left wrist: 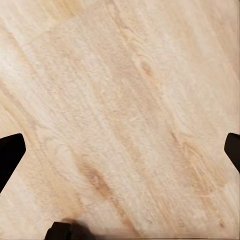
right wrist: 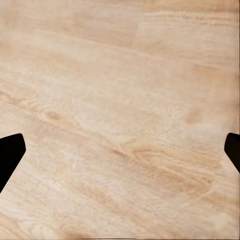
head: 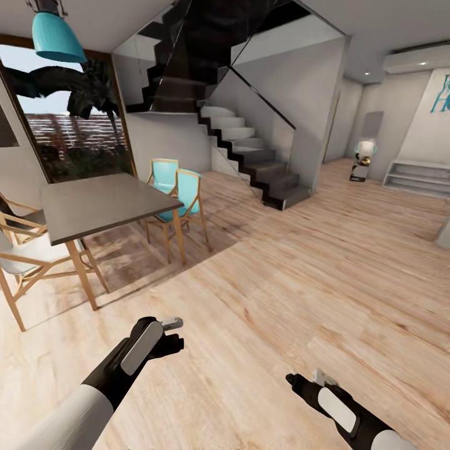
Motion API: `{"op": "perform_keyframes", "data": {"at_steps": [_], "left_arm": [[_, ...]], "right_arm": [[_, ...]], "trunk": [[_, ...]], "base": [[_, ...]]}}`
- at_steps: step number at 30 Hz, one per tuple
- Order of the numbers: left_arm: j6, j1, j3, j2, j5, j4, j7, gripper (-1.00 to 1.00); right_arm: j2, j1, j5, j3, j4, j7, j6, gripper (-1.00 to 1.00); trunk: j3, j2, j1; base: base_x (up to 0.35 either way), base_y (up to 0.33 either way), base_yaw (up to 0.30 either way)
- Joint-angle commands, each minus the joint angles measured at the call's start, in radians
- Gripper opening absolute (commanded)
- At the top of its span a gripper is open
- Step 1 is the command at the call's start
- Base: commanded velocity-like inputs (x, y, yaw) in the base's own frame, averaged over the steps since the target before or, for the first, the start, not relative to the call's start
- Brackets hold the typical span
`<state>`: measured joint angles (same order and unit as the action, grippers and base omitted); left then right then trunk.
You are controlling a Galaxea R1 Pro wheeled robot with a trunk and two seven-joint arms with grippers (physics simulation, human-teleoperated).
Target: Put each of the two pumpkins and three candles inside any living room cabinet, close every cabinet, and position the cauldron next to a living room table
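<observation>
L fingers (left wrist: 10, 155) & R fingers (right wrist: 10, 152) spread, empty, over wood floor (head: 300, 281); dining table (head: 100, 203) ahead-left.

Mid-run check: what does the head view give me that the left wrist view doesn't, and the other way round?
Head view alone: the dining table, teal chairs, staircase, teal pendant lamp, and both arms held low, left gripper and right gripper. Left wrist view alone: close wood grain between its dark fingertips, spread wide with nothing held. Both share the light wooden floor.
</observation>
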<state>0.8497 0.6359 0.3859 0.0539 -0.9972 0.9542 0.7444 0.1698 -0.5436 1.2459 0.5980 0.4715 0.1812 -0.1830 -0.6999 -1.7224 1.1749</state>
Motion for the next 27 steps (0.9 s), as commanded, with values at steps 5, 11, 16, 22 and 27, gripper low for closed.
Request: {"op": "perform_keyframes", "data": {"at_steps": [5,11,16,22,27], "left_arm": [[0.000,0.001,0.003,0.001,-0.010,0.002,0.010,1.00],[0.000,0.001,0.004,0.001,-0.010,0.002,0.010,1.00],[0.000,0.001,0.003,0.002,-0.010,0.002,0.010,1.00],[0.000,0.001,0.003,0.002,-0.011,0.002,0.010,1.00],[0.000,0.001,0.004,0.001,-0.011,0.002,0.010,1.00]], "right_arm": [[0.001,-0.001,0.006,0.006,0.003,0.008,-0.002,1.00],[0.000,-0.001,0.006,0.006,0.002,0.008,-0.001,1.00],[0.000,-0.001,0.006,0.006,0.001,0.008,-0.001,1.00],[0.000,-0.001,0.006,0.006,0.001,0.008,-0.001,1.00],[0.000,-0.001,0.006,0.007,0.001,0.008,-0.001,1.00]], "trunk": [[-0.006,-0.001,0.000],[-0.012,-0.001,0.000],[-0.018,-0.001,0.000],[-0.024,-0.001,0.000],[-0.029,-0.001,0.000]], "base": [[-0.086,0.064,-0.233],[-0.007,0.005,-0.233],[-0.060,0.043,-0.233],[-0.224,0.171,-0.232],[-0.245,0.188,-0.229]]}}
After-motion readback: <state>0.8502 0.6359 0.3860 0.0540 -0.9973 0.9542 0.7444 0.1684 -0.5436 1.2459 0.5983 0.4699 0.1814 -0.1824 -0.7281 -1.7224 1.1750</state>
